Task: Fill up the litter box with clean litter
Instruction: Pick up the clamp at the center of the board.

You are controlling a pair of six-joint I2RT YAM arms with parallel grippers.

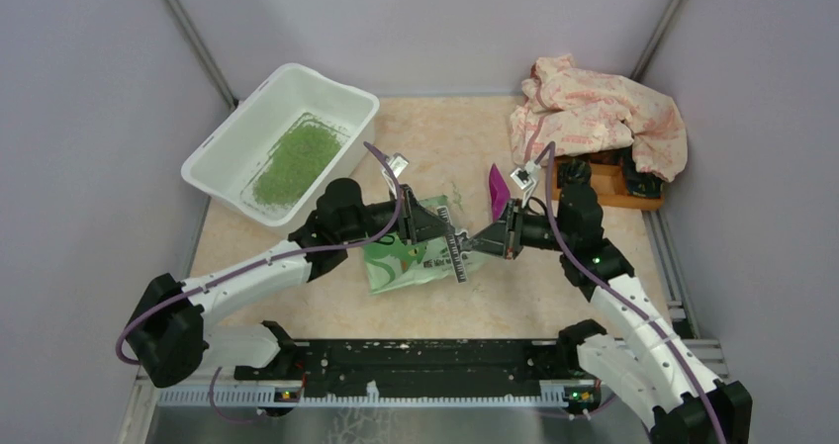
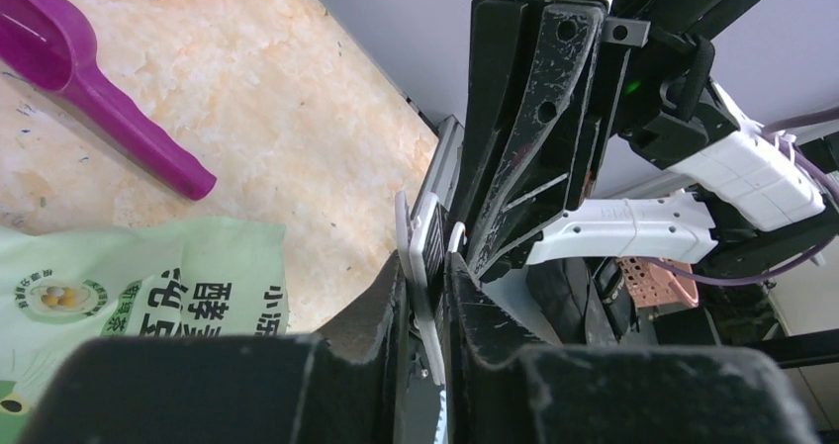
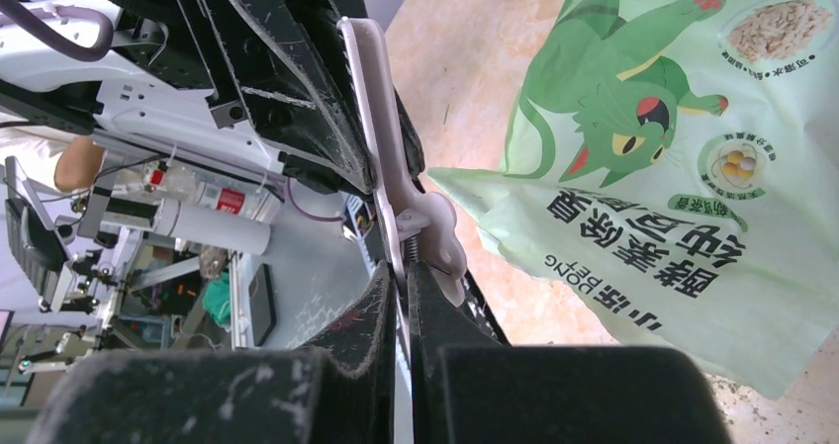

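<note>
The litter box (image 1: 297,93) is set at the far left of the worktop (image 1: 445,133). A patch of clean litter (image 1: 294,162) is seen on its floor. Much of the floor is bare, so the box is judged to be only partly filled.

A green bag (image 1: 401,263) is laid flat in the middle of the worktop, where it can be reached by both arms. Just above its right edge the two claws are held tip to tip. A thin white clip (image 3: 381,98) is pinched in the right claw (image 3: 404,291), which is shut tight on it. The same clip is squeezed from the other side by the left claw (image 2: 427,284), which is closed on it too.

The clip is probably held by both so that it can be passed across or pulled open; which one cannot be told. The clip is not fixed to the bag.

A purple scoop (image 1: 498,192) is laid just beside the bag, likely kept close for moving litter. An orange tray (image 1: 615,195) at the far right is partly covered by a cloth (image 1: 594,108), well apart from the box.
</note>
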